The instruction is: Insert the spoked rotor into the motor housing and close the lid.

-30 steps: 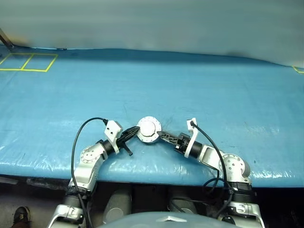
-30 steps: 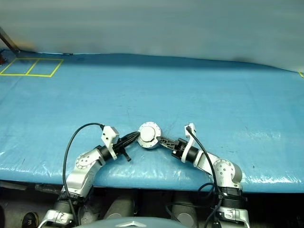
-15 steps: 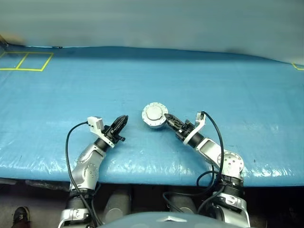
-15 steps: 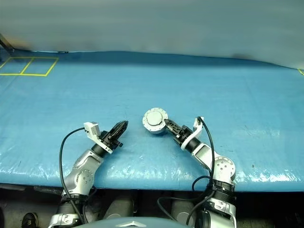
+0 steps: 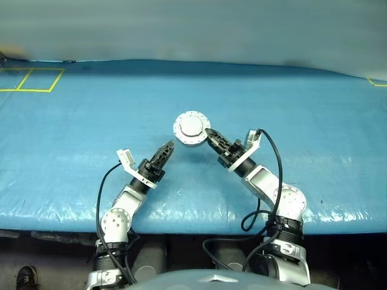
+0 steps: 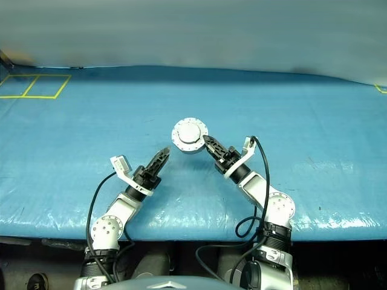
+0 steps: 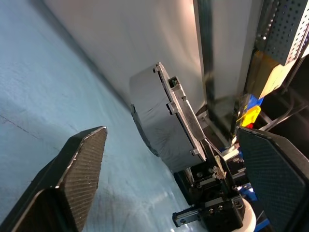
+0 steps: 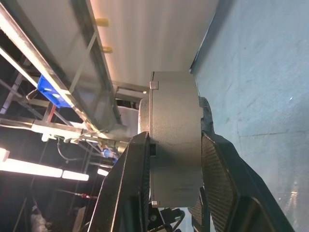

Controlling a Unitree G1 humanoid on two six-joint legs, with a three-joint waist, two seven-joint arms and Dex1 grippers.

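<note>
My right gripper (image 5: 207, 134) is shut on the motor housing (image 8: 176, 140), with one finger (image 8: 130, 193) on each flat side. The housing hangs a little above the blue tarp. The lid (image 5: 191, 127) lies shut on it, its plain bolted face turned up toward my head. The spoked rotor is hidden. Left of the housing and clear of it, my left gripper (image 5: 167, 148) points at it with its jaws wide open. The left wrist view shows the housing (image 7: 152, 121) side-on between the open fingers (image 7: 79, 164), with nothing held.
The blue tarp (image 5: 290, 109) covers the whole table. Yellow taped squares (image 5: 30, 78) mark its far left corner. The table's front edge (image 5: 193, 219) runs just behind both arms. A pale wall rises behind the table.
My left gripper rose and opened wide. The right gripper lifted the housing off the tarp and carried it further out.
</note>
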